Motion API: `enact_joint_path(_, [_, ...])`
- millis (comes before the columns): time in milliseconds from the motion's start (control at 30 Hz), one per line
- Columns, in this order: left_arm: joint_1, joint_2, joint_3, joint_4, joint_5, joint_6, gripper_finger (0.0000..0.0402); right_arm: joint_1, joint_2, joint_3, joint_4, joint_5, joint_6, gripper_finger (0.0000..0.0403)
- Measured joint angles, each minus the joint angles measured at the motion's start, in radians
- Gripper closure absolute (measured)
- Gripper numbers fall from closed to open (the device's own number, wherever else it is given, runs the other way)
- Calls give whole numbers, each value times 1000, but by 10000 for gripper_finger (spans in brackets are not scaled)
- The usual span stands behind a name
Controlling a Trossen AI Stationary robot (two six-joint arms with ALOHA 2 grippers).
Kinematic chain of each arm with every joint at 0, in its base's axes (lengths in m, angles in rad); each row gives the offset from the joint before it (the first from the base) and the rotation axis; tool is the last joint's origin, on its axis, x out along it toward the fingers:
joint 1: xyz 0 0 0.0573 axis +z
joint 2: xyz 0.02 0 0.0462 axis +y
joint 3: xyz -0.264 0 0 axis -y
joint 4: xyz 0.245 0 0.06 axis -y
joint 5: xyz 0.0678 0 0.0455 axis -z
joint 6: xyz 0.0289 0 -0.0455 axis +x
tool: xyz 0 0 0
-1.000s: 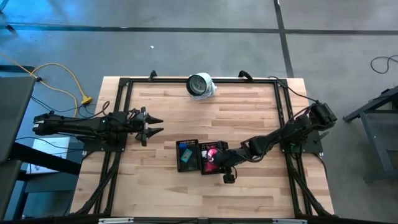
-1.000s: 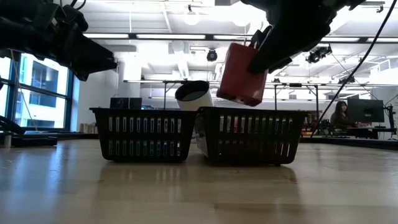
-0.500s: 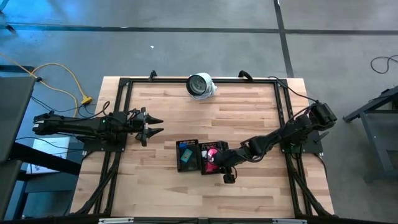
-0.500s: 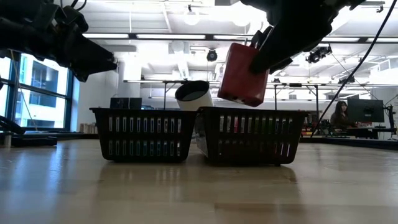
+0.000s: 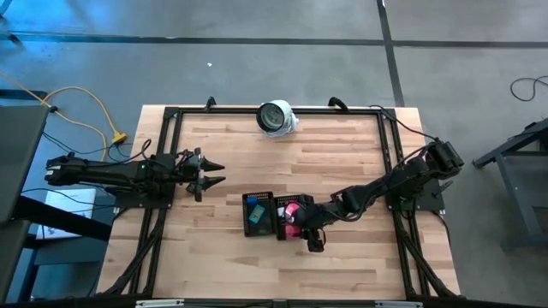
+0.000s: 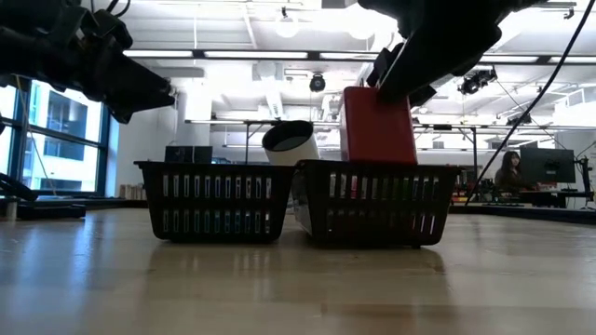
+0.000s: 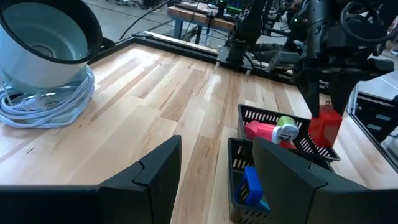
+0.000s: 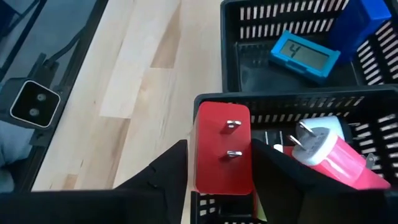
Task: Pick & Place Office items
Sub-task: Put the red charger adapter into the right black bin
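Note:
My right gripper (image 8: 221, 163) is opening around a red block (image 8: 222, 149) with two metal prongs, at the right black mesh tray (image 5: 291, 216). In the low view the red block (image 6: 377, 126) stands upright with its lower end at the tray's rim (image 6: 377, 166). A pink-and-white plug piece (image 8: 329, 155) lies in that tray. A blue piece showing a "4" (image 8: 305, 53) and a blue block (image 8: 368, 17) lie in the left tray (image 5: 258, 214). My left gripper (image 5: 214, 172) hovers open near the table's left side, holding nothing. My right gripper is around the red block at its two opposite side faces (image 8: 200, 155), one finger (image 8: 168, 168) on each side, its pronged face toward the wrist camera. The fingers come slanting down from the table's right. The block is upright at the tray's wall; whether it rests there, I cannot tell.
A large round white-and-grey object (image 5: 276, 116) with a coiled white cable (image 7: 43, 106) stands at the table's far edge. A black frame (image 5: 171, 113) runs around the table. Bare wood lies between my left gripper and the trays. A person (image 6: 510, 172) sits in the room beyond.
My right gripper has opened a little, and the red block has turned from tilted to upright. The block's lower end, which hung clear above the tray, now stands at the rim.

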Motion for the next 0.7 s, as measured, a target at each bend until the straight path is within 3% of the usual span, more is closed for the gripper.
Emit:
enact_joint_path(367, [0,0,0,-17,4,-14,209,0,0,0,1,15,-13,209])
enact_joint_path(700, [0,0,0,-21,5,-15,209,-33,0,0,-1,30,-78,211])
